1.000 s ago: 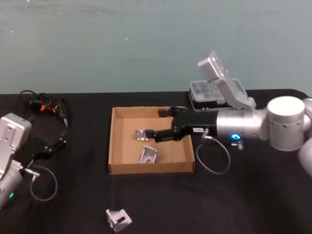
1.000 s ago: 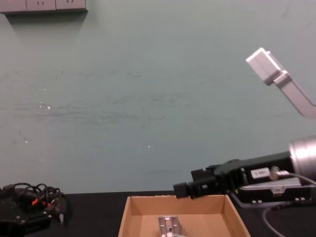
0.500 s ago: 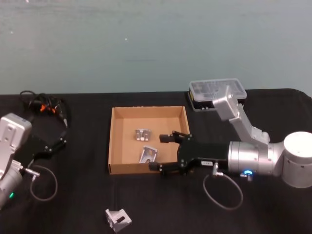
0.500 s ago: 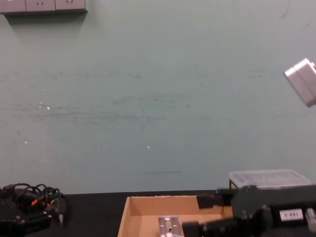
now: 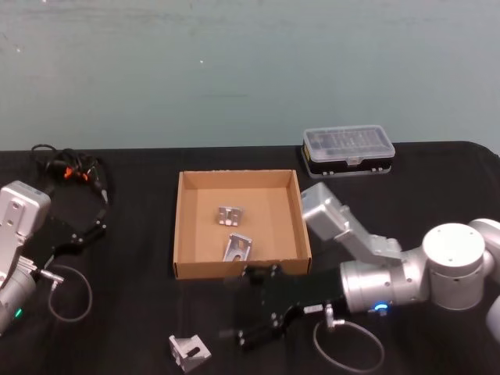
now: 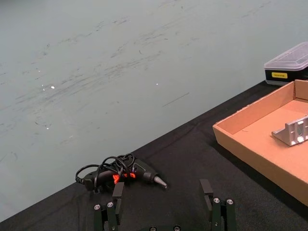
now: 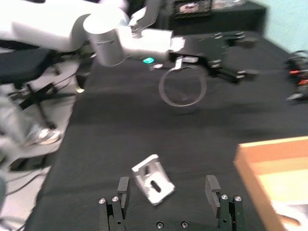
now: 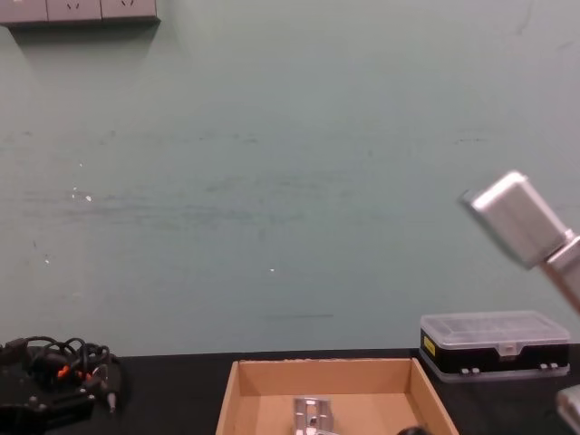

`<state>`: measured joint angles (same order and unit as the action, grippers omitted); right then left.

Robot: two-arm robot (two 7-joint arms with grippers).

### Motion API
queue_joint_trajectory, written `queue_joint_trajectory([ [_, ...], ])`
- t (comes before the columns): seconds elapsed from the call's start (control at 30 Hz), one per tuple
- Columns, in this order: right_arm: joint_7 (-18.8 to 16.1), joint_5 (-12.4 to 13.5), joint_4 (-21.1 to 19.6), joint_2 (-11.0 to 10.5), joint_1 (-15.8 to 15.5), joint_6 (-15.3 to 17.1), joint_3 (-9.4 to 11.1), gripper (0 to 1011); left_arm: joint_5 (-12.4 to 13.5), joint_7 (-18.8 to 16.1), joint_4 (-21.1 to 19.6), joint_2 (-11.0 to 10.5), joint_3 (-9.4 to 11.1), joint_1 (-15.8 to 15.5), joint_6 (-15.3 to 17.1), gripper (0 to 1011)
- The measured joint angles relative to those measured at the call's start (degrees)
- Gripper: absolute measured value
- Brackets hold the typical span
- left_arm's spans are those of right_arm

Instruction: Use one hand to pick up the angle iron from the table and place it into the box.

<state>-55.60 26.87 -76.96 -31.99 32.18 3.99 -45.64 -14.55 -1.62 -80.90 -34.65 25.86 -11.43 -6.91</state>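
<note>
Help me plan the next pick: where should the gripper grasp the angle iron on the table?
Probably across the two side edges of the angle iron, not its sloped slotted faces, which could slip. Come from the robot's right with the open right gripper, turning the wrist slightly: it lies skewed to the fingers.

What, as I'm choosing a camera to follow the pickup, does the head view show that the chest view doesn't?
Head view adds: the right gripper, open, beside the loose angle iron on the table; the left gripper, parked at the left; a nearer angle iron lying in the box. Chest view adds: wall sockets high on the wall. Both: the box, the farther angle iron inside it, the case behind it and the cable bundle at the left.
</note>
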Motion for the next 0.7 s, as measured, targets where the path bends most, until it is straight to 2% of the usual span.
queue_joint_trajectory([
  [0.3, -4.3, -1.7, 2.84, 2.42, 3.61, 0.32, -4.93, 1002, 0.0, 0.0, 0.0, 0.0, 0.0, 0.0, 0.0, 1000],
  [0.7, -4.13, -4.17, 5.8, 5.53, 6.2, 0.29, -8.48, 1002, 0.0, 0.0, 0.0, 0.0, 0.0, 0.0, 0.0, 1000],
])
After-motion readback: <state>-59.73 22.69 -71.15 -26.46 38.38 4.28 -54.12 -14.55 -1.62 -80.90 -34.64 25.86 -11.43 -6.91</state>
